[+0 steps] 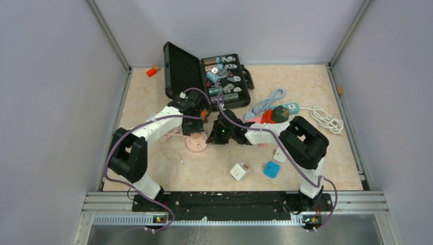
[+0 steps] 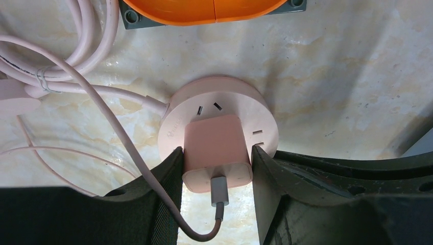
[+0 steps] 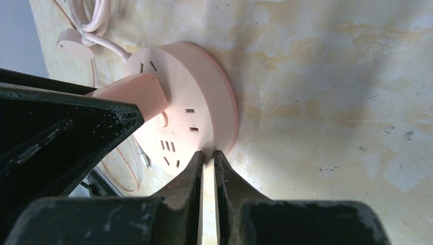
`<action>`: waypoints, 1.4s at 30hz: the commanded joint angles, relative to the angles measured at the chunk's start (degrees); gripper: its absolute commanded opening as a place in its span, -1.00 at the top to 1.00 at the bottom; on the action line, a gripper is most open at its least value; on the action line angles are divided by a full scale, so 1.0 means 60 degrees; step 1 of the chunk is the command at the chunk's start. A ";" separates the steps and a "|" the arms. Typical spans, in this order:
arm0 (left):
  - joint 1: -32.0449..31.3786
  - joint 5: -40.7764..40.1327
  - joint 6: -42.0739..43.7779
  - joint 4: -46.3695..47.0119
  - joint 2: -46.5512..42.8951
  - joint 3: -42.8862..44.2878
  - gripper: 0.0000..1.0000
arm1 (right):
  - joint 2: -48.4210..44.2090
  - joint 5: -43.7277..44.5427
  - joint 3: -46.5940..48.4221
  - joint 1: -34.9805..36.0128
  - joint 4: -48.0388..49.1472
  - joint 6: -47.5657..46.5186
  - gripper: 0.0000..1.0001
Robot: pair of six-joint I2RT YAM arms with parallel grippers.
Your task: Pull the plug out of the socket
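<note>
A round pink socket lies on the marble table, with a pink plug pushed into its top and a pink cable running from the plug's end. My left gripper is shut on the plug, one finger pressed against each side. My right gripper is shut, only a thin slit between its fingers, and its tips rest on the socket's near rim. The plug shows there too, under the left finger. In the top view both grippers, left and right, meet over the socket.
The socket's pink cord is coiled just to the left. An open black case of small parts stands at the back. A white adapter, a blue adapter, a white cable and a blue-corded strip lie to the right.
</note>
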 commanded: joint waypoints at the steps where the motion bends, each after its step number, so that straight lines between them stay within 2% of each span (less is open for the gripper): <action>1: -0.0196 0.1362 -0.0042 0.0267 -0.0282 0.0256 0.58 | 0.0673 0.1092 -0.0070 -0.0009 -0.0810 -0.0451 0.86; 10: -0.0002 0.2267 0.0640 0.0558 -0.1549 -0.0370 0.57 | 0.0602 0.1053 -0.0169 -0.0012 -0.0661 -0.0480 0.86; 19: 0.0139 0.1733 0.0837 -0.0085 -0.1925 -0.0334 0.57 | 0.0500 0.0948 -0.0213 -0.0013 -0.0552 -0.0519 0.86; 22: 0.0139 0.1815 0.0893 -0.0250 -0.2505 -0.0807 0.56 | 0.0287 0.0833 -0.0263 -0.0002 -0.0418 -0.0552 0.82; 26: 0.0140 0.2468 0.0793 -0.0297 -0.3427 -0.1838 0.54 | -0.0288 0.0789 -0.0030 -0.0006 -0.0477 -0.0828 0.70; 32: 0.0122 0.4435 0.0511 0.0674 -0.4392 -0.3488 0.50 | -0.1219 0.0807 0.0953 -0.0036 -0.1461 -0.1501 0.49; 39: 0.0090 0.5929 0.0247 0.2117 -0.4202 -0.4896 0.50 | -0.2736 0.1913 0.0987 -0.0301 -0.2782 -0.2013 0.36; 42: 0.0056 0.6027 0.0269 0.2197 -0.3808 -0.5128 0.47 | -0.3661 0.2537 0.0642 -0.0398 -0.3236 -0.2095 0.31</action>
